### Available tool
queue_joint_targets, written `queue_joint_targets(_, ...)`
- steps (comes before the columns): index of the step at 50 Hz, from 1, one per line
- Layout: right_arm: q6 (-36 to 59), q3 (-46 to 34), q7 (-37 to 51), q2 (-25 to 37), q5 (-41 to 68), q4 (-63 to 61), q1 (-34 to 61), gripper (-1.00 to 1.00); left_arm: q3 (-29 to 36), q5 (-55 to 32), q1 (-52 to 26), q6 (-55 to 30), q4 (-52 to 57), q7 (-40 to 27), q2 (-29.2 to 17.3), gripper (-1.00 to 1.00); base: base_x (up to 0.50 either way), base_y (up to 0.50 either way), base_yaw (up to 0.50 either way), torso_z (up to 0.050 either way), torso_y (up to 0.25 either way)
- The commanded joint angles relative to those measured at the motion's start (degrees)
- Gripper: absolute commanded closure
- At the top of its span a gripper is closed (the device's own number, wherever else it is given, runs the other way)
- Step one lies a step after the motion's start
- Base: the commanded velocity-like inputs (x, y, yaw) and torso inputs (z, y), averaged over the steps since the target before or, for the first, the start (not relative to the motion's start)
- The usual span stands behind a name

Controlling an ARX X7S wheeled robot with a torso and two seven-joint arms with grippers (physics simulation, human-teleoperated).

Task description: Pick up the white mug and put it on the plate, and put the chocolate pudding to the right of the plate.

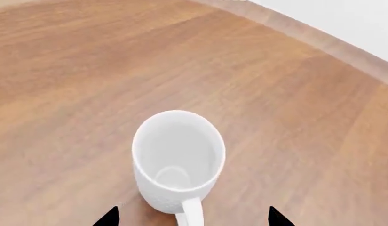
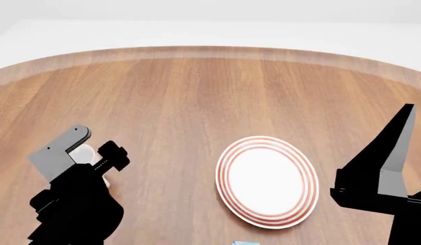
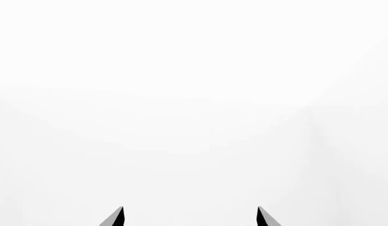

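Mug plain glossy white, inside and out. Plate white centre, concentric red-orange rings at rim. Table warm brown wood grain, paler edge band. Arms black with grey panels. Background white.

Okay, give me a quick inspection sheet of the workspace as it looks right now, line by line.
Surface: round wooden table, bare wood around the items.
Job's things: white mug upright, empty, off the plate; plate empty; a blue-topped sliver at the head view's bottom edge may be the chocolate pudding, cannot tell.
Clutter: nothing seen.
Grippers: left gripper above the mug, jaws open either side of the handle; right gripper open, facing blank white.
Cables: nothing seen.
Surroundings: plain white.
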Motion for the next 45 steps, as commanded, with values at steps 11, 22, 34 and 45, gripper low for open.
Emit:
queue_joint_targets(11, -0.04, 0.57, -1.35, -0.46, -0.39, -0.03, -0.32, -1.00, 2.21, 1.24, -1.60, 9.39, -13.22, -2.52, 0.62, -1.00, 0.00, 0.00, 0.00, 0.000, 0.000)
queue_joint_targets(22, 0.19, 0.26, -1.23, -0.20, -0.13, -0.11, -0.34, -1.00, 4.54, 0.68, -2.47, 11.92, -17.96, -1.83, 0.07, -1.00, 0.00, 0.00, 0.00, 0.000, 0.000)
queue_joint_targets(34, 0.06, -0.02, -1.04, -0.01, -0.27, -0.07, -0.28, -1.00, 6.72, -0.04, -3.99, 13.52, -22.67, 0.66, -0.98, -1.00, 0.00, 0.00, 0.00, 0.000, 0.000)
queue_joint_targets(45, -0.38, -0.18, -0.87, 0.16, -0.33, 0.27, -0.48, -1.00, 7.63, 0.48, -4.68, 15.79, -25.82, 0.95, -1.75, -1.00, 0.00, 0.00, 0.00, 0.000, 0.000)
